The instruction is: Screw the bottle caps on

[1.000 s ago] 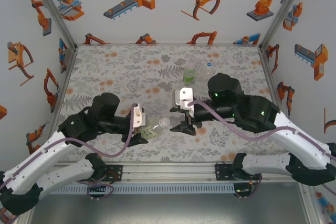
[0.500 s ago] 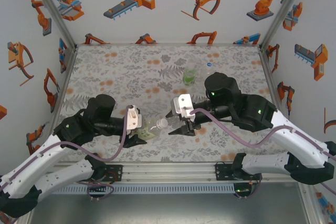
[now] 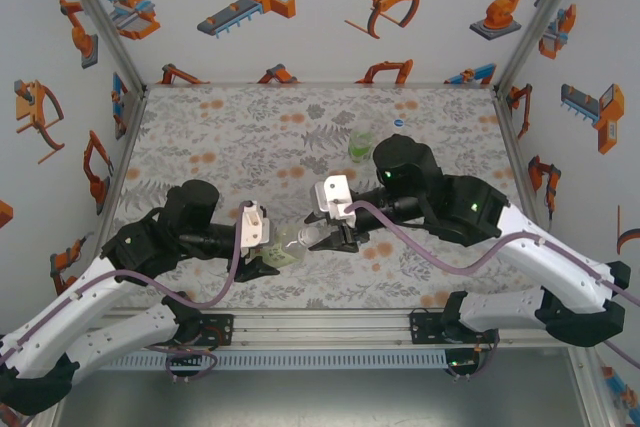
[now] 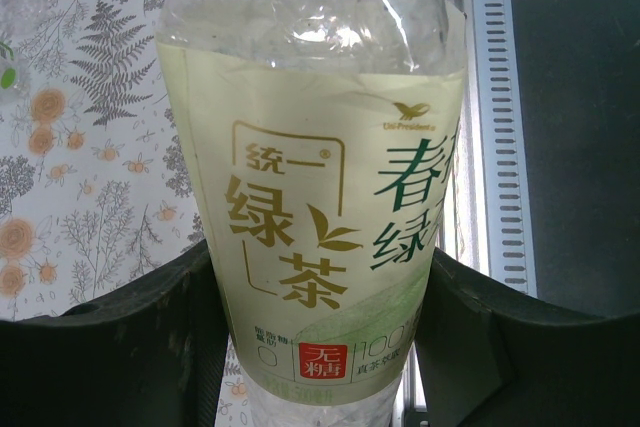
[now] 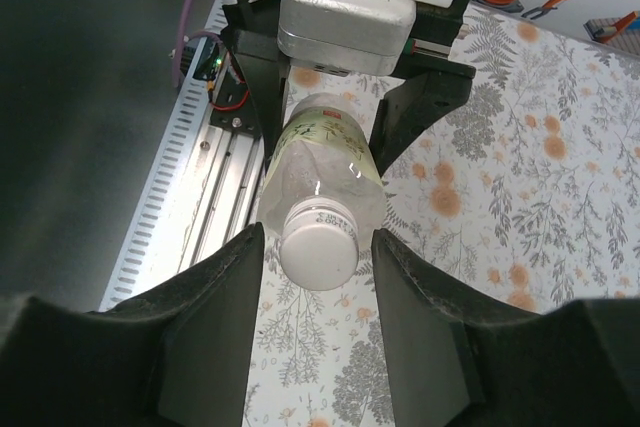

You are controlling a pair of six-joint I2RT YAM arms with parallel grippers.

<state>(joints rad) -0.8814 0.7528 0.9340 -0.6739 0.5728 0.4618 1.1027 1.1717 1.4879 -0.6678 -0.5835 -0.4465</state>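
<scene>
Left end effector (image 4: 320,267) clamped, right end effector (image 5: 317,252) parted.

Overhead rear view down onto table (image 3: 200,147); both wrist views close, facing one bottle (image 4: 310,227) oppositely.

You have a glossy clear plastic bottle (image 4: 300,7), a smooth white plastic cap (image 5: 318,244), matt black fingers (image 5: 205,332) and a ribbed metal rail (image 4: 497,97).
</scene>
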